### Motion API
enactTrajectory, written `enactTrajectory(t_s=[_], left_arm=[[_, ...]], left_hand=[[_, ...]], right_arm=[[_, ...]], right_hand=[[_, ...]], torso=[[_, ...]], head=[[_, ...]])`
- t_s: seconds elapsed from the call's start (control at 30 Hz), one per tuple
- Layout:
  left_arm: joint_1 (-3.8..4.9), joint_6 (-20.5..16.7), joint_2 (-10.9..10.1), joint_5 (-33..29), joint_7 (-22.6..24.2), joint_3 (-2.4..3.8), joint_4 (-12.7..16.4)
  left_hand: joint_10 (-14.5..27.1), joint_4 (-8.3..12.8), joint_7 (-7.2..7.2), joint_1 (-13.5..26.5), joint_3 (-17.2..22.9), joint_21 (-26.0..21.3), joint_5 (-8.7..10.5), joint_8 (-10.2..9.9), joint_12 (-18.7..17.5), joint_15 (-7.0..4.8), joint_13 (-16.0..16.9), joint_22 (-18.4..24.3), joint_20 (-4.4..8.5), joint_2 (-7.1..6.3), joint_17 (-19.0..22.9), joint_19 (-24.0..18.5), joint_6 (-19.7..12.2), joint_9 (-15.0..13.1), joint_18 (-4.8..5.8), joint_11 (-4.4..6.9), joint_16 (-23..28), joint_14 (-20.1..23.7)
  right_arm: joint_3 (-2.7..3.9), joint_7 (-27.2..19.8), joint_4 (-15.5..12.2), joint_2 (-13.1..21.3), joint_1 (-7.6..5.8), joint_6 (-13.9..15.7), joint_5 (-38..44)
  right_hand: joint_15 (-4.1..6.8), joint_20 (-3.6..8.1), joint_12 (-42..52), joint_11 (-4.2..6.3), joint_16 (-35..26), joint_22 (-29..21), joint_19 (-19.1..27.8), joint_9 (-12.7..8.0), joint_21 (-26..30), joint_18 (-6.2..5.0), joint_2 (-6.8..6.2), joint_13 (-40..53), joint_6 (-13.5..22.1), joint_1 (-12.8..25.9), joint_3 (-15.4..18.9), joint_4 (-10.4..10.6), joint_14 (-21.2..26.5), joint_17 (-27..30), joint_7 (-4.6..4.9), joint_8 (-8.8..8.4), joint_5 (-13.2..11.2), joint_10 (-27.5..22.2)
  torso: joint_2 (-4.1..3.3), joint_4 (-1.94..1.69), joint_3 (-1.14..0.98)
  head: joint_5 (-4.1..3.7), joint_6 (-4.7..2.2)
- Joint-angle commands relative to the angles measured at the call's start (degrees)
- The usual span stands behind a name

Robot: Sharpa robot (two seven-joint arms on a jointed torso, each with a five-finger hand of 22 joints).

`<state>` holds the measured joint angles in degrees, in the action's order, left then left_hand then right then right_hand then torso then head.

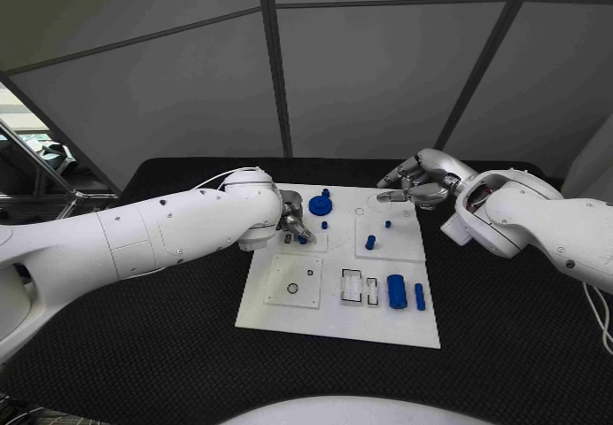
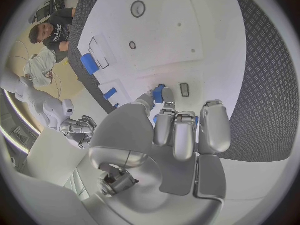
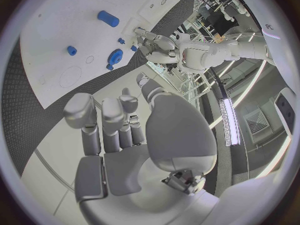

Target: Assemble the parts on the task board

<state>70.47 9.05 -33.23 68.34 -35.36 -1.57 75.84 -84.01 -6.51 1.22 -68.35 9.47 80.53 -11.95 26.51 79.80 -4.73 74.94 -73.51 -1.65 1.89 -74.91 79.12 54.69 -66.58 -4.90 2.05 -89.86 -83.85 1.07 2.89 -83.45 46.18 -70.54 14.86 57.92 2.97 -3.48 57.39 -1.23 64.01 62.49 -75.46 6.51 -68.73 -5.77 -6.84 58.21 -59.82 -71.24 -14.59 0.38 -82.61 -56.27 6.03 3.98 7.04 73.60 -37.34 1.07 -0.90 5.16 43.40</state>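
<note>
The white task board (image 1: 335, 319) lies mid-table. My left hand (image 1: 292, 220) hovers over its far left part and pinches a small blue part (image 2: 159, 93) between thumb and finger, just above the board beside a small dark slot (image 2: 184, 89). A round blue part (image 1: 320, 206) stands beside that hand. Small blue pegs (image 1: 370, 241) stand farther right. A blue cylinder (image 1: 398, 291) and a thin blue bar (image 1: 419, 296) lie near the board's right edge. My right hand (image 1: 415, 189) hangs over the far right corner, fingers apart and holding nothing.
A recessed square with a round hole (image 1: 294, 287) and rectangular cut-outs (image 1: 353, 286) sit on the board's near half. Black table (image 1: 153, 354) surrounds the board on all sides. Grey panels stand behind the table.
</note>
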Motion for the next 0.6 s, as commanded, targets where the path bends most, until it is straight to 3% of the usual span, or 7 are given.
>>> enactTrajectory(t_s=[0.03, 0.5, 0.6], left_arm=[[-0.34, 1.75, 0.44, -0.07, -0.14, -0.15, -0.15], [-0.65, 1.00, 1.16, -0.07, -0.16, -0.15, -1.31], [-0.70, 0.60, 1.20, -0.07, -0.09, -0.15, -1.51]], left_hand=[[-1.67, -0.79, 0.06, 0.75, -0.45, 0.12, 0.34, -0.08, 0.10, -0.41, 10.72, -0.20, 0.20, -0.13, -15.09, 0.50, 0.62, -0.16, 1.14, 0.19, -0.14, -6.15], [-2.16, -3.71, -0.16, 1.98, -3.03, 0.72, 3.39, 0.57, 0.91, -0.60, 11.20, -1.51, 0.38, -0.35, -15.09, 1.31, 1.41, -1.97, 1.39, 0.38, -0.14, -6.15], [-2.25, -4.71, -0.17, 2.30, -3.77, 0.83, 4.91, 0.70, 1.05, -0.62, 11.30, -1.75, 0.41, -0.26, -15.09, 1.45, 1.43, -2.51, 1.43, 0.40, -0.14, -6.15]], right_arm=[[0.05, -0.28, -0.08, -0.03, -0.13, -0.28, 0.12], [0.05, -0.33, -0.04, -0.05, -0.13, -0.36, 0.12], [0.05, -0.36, -0.02, -0.07, -0.13, -0.35, 0.12]], right_hand=[[-0.06, -0.02, -0.31, 0.02, -0.34, -0.05, 0.09, -0.06, 0.33, -0.40, -0.07, -0.07, 0.44, 0.59, -0.11, -0.15, -0.21, 0.06, 0.00, -0.27, 0.38, -0.27], [-0.07, -0.02, -0.39, 0.00, -0.63, -0.25, 0.10, -0.05, 0.55, -0.43, -0.10, -0.22, 0.45, 0.93, -0.04, -0.06, -0.20, 0.26, 0.00, -0.26, 0.35, -0.31], [-0.08, -0.03, -0.41, 0.00, -0.72, -0.39, 0.13, -0.04, 0.68, -0.45, -0.13, -0.27, 0.48, 1.11, 0.01, 0.00, -0.21, 0.29, 0.00, -0.27, 0.34, -0.33]], torso=[[-0.02, 0.01, 0.01], [0.00, -0.05, 0.01], [0.00, -0.06, 0.02]], head=[[-0.03, 0.00], [-0.05, 0.00], [-0.08, -0.02]])
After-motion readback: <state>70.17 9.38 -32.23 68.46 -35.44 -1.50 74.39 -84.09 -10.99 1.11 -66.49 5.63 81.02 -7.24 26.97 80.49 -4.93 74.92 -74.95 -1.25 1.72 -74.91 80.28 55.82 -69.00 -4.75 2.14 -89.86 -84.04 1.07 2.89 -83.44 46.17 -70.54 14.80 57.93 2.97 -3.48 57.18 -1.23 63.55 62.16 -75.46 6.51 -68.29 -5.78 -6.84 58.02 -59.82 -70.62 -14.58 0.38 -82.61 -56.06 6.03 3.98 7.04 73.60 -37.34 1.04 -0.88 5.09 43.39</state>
